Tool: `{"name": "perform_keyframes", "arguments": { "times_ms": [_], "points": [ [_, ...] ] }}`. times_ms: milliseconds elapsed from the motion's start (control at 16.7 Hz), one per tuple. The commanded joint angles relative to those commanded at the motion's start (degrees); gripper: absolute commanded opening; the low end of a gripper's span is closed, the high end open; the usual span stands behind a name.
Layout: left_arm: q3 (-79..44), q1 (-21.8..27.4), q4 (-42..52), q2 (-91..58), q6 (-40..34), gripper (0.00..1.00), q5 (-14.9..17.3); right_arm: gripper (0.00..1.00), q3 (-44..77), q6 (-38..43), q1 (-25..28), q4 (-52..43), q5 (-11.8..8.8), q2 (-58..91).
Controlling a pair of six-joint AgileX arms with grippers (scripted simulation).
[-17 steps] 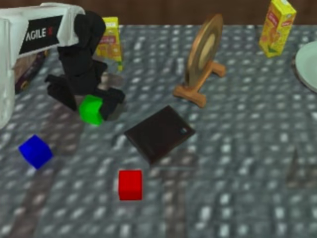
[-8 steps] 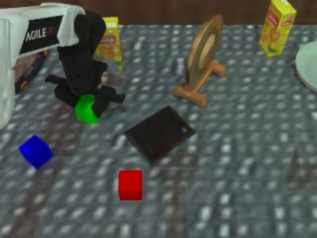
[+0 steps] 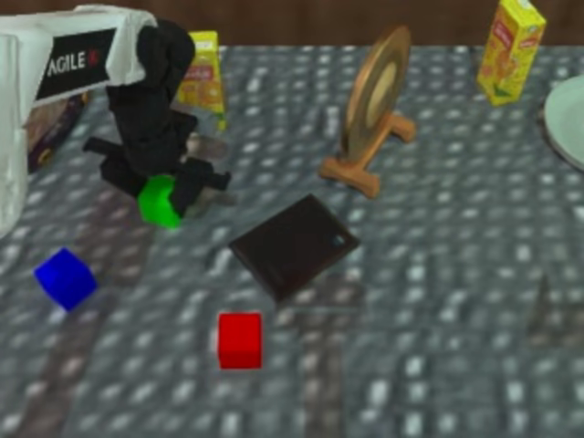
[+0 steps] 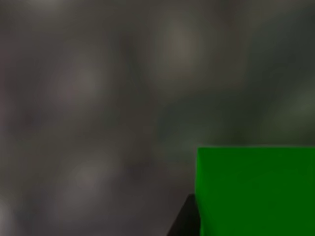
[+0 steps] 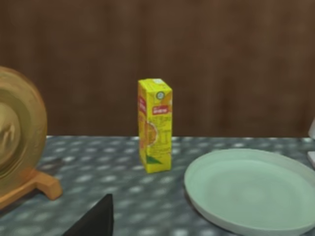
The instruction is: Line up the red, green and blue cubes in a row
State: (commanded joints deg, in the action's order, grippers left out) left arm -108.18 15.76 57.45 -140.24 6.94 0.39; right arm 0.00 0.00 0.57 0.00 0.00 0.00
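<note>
My left gripper is shut on the green cube at the table's back left, its black fingers on either side of it. In the left wrist view the green cube fills the corner with one dark finger against its side. The blue cube sits near the left edge, apart from the arm. Alone toward the front sits the red cube. My right arm is outside the top view; its wrist view shows one dark fingertip set well off to the side, with nothing held.
A dark flat book lies mid-table, right of the green cube. A wooden dish on a stand is behind it. A yellow juice carton and pale plate are back right. Another yellow carton stands behind my left arm.
My left gripper's fingers have drawn in onto the green cube, which shifted slightly left. The blue and red cubes have not moved.
</note>
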Motion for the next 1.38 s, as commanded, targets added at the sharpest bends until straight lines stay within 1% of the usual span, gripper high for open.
{"name": "perform_keyframes", "arguments": {
  "times_ms": [180, 480, 720, 900, 1020, 1140, 1380],
  "points": [
    [-2.0, -0.1, 2.4, 0.6, 0.1, 0.0, 0.0, 1.0, 0.0, 0.0, 0.0, 0.0, 0.0, 0.0],
    [-8.4, -1.0, 12.1, 3.3, -0.1, 0.0, 0.0, 1.0, 0.0, 0.0, 0.0, 0.0, 0.0, 0.0],
    [-9.3, -1.1, 13.1, 3.9, -0.1, 0.0, 0.0, 1.0, 0.0, 0.0, 0.0, 0.0, 0.0, 0.0],
    [-8.8, -0.2, 12.9, 4.0, -0.8, 0.0, -0.1, 1.0, 0.0, 0.0, 0.0, 0.0, 0.0, 0.0],
    [-7.5, 1.9, 12.5, 5.0, -4.0, 0.0, -0.1, 1.0, 0.0, 0.0, 0.0, 0.0, 0.0, 0.0],
    [-5.2, 5.2, 11.8, 6.7, -9.1, 0.0, -0.2, 1.0, 0.0, 0.0, 0.0, 0.0, 0.0, 0.0],
    [1.7, 13.6, 10.2, 11.4, -23.7, 0.0, -0.3, 1.0, 0.0, 0.0, 0.0, 0.0, 0.0, 0.0]
  ]
}}
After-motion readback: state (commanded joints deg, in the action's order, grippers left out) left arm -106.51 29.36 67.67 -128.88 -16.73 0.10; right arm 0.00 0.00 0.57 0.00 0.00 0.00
